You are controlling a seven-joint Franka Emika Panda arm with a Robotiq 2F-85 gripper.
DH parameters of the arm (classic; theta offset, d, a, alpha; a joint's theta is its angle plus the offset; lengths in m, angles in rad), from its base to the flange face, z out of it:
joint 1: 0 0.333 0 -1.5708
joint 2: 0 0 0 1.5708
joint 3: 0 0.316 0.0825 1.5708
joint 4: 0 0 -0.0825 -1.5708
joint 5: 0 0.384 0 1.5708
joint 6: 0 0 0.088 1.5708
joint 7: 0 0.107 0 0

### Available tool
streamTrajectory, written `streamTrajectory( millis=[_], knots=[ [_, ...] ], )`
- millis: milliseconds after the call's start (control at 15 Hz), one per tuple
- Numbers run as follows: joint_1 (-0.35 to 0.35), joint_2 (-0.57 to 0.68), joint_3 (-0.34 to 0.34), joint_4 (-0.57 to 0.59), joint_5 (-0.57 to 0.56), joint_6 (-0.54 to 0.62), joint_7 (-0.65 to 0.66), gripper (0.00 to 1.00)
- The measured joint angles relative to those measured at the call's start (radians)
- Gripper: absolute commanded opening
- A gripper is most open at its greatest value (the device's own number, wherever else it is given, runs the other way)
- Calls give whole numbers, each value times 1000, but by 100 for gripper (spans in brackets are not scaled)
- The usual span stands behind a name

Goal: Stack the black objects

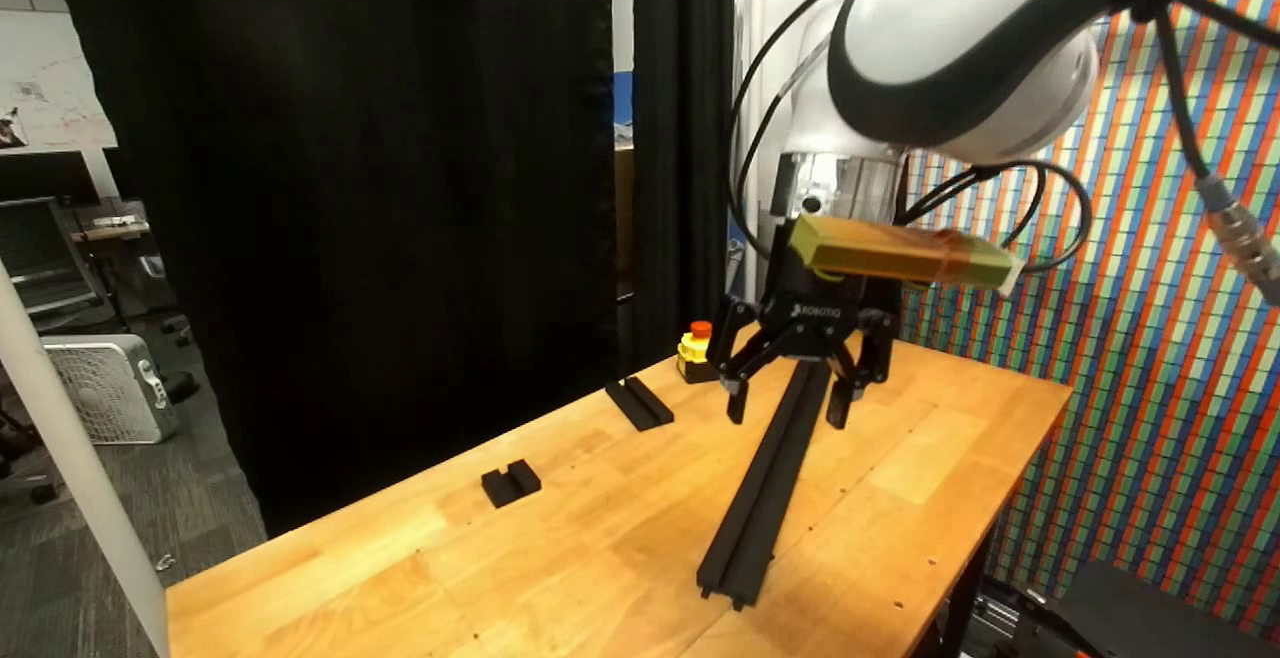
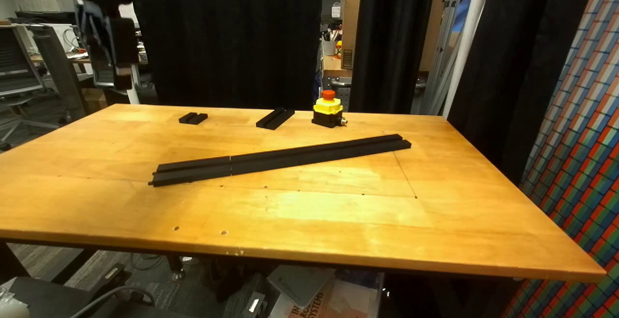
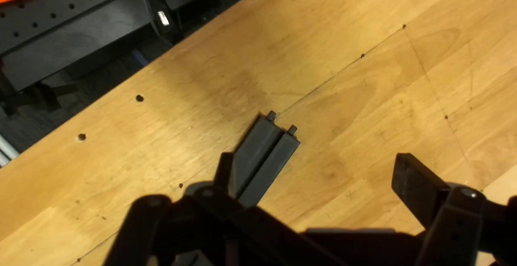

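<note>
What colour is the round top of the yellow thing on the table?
The round top is red. It shows best in an exterior view.

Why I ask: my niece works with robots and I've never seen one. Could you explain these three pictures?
The machine is a robot arm ending in a gripper, its mechanical hand. Two pictures are taken from outside it, from different places. The third looks down from its wrist, so the gripper's fingers loom at the bottom. On the wooden table lie a long black bar with a seam across it, a flat black slab and a small black block, all apart. A yellow box with a red top stands there too. The gripper is open and holds nothing.
</note>
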Motion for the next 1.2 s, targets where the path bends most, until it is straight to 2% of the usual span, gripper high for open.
streamTrajectory(
  millis=[267, 467, 600, 867, 1200],
  knots=[
    [2, 156, 55, -63, 36, 287, 171, 100],
    [3, 270, 66, -68, 27, 427, 306, 100],
    [2, 333, 65, -64, -2, 468, 396, 100],
    [0, 427, 58, -44, -111, 473, 629, 100],
    [16, 514, 28, -9, -163, 524, 770, 100]
  ],
)
